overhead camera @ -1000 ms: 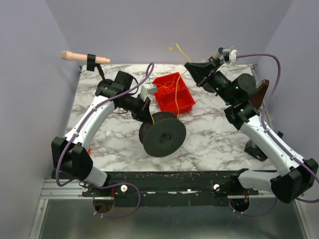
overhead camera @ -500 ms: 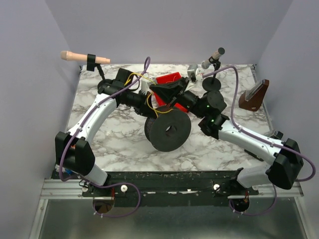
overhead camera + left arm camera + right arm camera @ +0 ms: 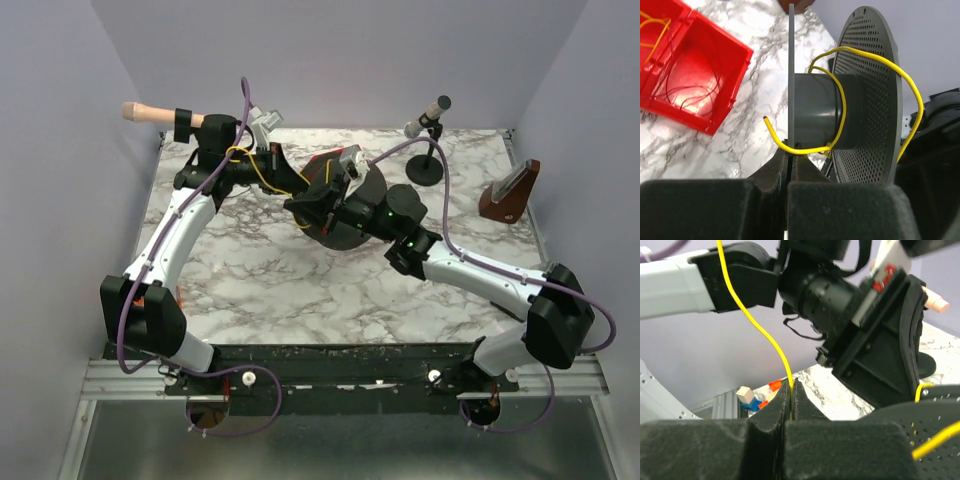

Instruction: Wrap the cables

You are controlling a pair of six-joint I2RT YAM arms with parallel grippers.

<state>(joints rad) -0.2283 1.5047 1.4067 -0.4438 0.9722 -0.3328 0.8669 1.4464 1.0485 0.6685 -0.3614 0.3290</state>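
Wood at the far left: a pale handle [image 3: 160,113] sticks out of a black clamp at the back corner of the marble table [image 3: 260,290]. Just beside it the left arm reaches up and inward, and the left gripper [image 3: 789,157] has its fingers pressed tight on the thin edge of the nearer flange of the dark spool [image 3: 815,110]. And there is the yellow cable [image 3: 810,149]! It loops once around the spool's hub, crosses right at the left gripper's fingertips, and its free end pokes out toward the red bin [image 3: 735,90] on the table beyond. A second loop arcs out over the perforated far flange. Moving on toward the middle, the right gripper [image 3: 791,395] is clamped shut on that same yellow cable, which rises from between its fingers and climbs past the left arm's wrist. The right arm stretches high across the table to get there. Further right, a microphone [image 3: 428,112] stands near the back edge, and a brown wedge-shaped stand [image 3: 510,195] sits at the right edge, well apart from both grippers.
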